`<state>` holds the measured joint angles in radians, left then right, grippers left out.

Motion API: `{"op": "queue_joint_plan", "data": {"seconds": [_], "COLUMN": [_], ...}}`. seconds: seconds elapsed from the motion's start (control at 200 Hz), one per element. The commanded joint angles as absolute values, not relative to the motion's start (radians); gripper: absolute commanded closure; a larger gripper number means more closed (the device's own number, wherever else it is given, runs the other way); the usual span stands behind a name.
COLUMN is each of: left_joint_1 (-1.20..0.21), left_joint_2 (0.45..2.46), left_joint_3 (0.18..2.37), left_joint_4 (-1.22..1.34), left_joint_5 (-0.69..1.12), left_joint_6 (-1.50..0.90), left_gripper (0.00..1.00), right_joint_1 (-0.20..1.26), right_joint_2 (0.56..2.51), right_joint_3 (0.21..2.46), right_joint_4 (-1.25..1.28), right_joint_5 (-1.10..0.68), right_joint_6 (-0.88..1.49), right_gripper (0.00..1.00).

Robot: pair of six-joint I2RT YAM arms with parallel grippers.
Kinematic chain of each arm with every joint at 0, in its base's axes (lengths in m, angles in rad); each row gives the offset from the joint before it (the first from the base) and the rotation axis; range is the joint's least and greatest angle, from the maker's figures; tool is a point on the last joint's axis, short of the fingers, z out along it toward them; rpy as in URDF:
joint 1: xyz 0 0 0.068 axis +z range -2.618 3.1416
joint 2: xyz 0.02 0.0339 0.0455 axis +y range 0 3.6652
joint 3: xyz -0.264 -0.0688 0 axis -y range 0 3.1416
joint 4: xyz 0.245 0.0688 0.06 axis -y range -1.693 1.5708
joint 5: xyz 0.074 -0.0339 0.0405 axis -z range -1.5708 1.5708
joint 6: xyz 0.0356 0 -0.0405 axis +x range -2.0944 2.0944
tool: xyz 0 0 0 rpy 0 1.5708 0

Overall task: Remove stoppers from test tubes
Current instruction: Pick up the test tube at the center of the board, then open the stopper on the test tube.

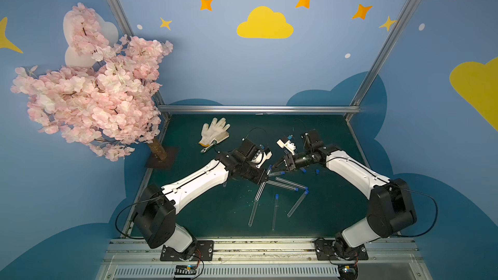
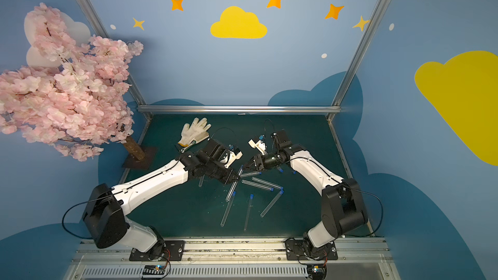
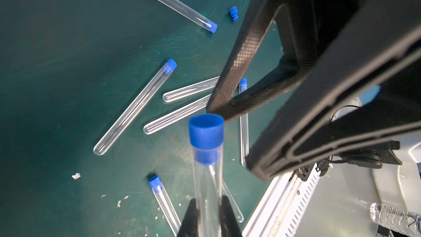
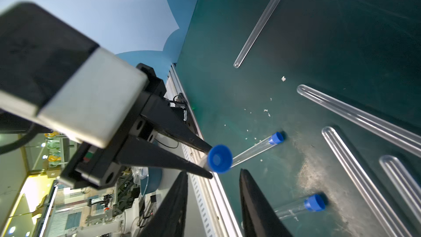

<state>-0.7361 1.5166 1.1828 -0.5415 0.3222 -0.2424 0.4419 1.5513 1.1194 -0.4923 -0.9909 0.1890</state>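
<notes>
Room: blue wall (image 1: 215,76) painted with clouds and stars, metal frame posts, and a pink tree (image 1: 89,98) at the far left.
Bench: the bench (image 1: 323,211) is dark green and scuffed, with small white flecks; a white glove (image 1: 214,131) lies at the far side, left of centre.
Left tool: the left tool (image 3: 208,204) is clamped on the held tube (image 3: 206,174) partway down its length and lifts it off the bench, mid-scene.
Stopper: the blue stopper (image 3: 206,131) is seated in the held tube's free end.
Right tool: the right tool (image 1: 275,165) has its jaws apart and nothing between them.
Key relation: the stopper (image 4: 219,158) sits just beyond the right tool's fingertips and about centred on their gap, not yet inside it. The tube's long axis runs from the left tool out to the stopper, which faces the right wrist camera nearly end-on.
Nearer arm: the right; the left is busy holding.
Next move, as I judge it: ease forward until the jaws straddle the stopper, close, then pull away along the tube's axis.
Other tubes: several tubes (image 1: 297,203) lie near and right of centre, most of them plugged.
Loose stoppers: two loose stoppers (image 1: 303,170) lie under the right arm.
</notes>
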Motion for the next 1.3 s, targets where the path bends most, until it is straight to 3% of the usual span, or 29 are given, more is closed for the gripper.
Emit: {"op": "queue_joint_plan", "data": {"seconds": [0.0,0.486,0.886,1.292], "left_joint_1": [-0.741,-0.742,-0.742,-0.742], "left_joint_2": [1.498,1.489,1.487,1.483], "left_joint_3": [1.179,1.178,1.173,1.168], "left_joint_4": [-0.528,-0.528,-0.532,-0.532], "left_joint_5": [0.350,0.354,0.346,0.344], "left_joint_6": [-0.222,-0.212,-0.208,-0.207], "left_gripper": [0.96,0.97,0.97,0.97], "right_joint_1": [0.452,0.465,0.463,0.458], "right_joint_2": [1.567,1.588,1.593,1.584], "right_joint_3": [1.153,1.170,1.171,1.159], "right_joint_4": [-0.457,-0.456,-0.439,-0.420], "right_joint_5": [-1.020,-1.016,-1.014,-1.019], "right_joint_6": [0.206,0.212,0.232,0.245], "right_gripper": [0.64,0.80,0.76,0.86]}}
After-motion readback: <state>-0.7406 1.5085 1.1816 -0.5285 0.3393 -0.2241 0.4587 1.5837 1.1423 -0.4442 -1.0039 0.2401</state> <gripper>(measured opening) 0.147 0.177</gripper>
